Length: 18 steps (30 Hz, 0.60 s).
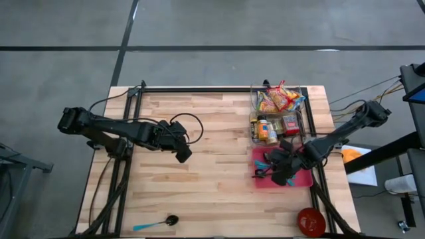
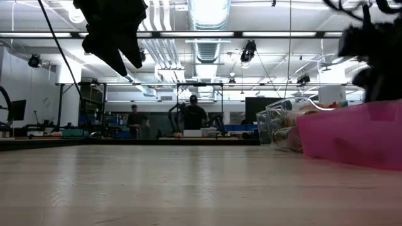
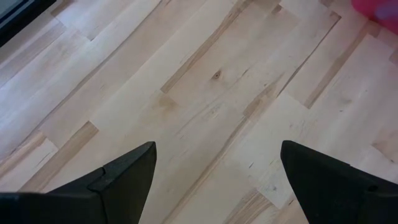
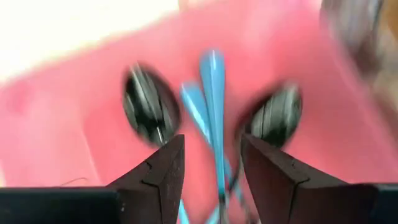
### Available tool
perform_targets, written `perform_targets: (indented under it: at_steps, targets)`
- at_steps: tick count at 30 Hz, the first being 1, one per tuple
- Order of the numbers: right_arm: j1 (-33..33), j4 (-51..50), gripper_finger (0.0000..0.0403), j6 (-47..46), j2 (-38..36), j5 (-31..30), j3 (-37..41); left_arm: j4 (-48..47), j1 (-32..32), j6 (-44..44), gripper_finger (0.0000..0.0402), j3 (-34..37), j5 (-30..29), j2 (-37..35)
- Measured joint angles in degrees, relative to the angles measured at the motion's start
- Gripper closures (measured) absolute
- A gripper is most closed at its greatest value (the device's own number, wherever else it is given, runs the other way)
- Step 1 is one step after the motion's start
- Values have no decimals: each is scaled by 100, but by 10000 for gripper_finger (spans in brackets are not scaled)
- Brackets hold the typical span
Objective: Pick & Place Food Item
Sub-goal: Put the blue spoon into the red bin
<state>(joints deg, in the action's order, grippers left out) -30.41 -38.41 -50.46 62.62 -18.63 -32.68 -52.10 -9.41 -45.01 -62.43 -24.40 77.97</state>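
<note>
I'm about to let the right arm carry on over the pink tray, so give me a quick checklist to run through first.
1. Right gripper over the pink tray: ok.
2. Right fingers apart: ok.
3. Right gripper empty: cannot tell; blue-handled utensils show between its fingers, blurred.
4. Left gripper open, empty, over bare wood: ok.
5. Clear bin of food packets beside tray, apart from gripper: ok.

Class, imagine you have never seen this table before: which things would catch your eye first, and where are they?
Probably the pink tray at the table's right side, with the right end effector over the blue-handled utensils lying in it. Behind the tray, a clear bin holds bright snack packets, and a red bowl sits at the near right corner.
</note>
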Motion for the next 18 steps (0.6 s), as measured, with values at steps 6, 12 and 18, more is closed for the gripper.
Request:
perform_targets:
  at_steps: [6,12,18]
  targets:
    - [9,1447,247,1288,-315,-1079,-49,0,1,0,53,0,0,0]
    - [168,3257,247,3080,-492,-1367,6,0,2,0,53,0,0,0]
    - [786,4616,247,3841,-403,-1582,122,-1,1,-1,53,0,0,0]
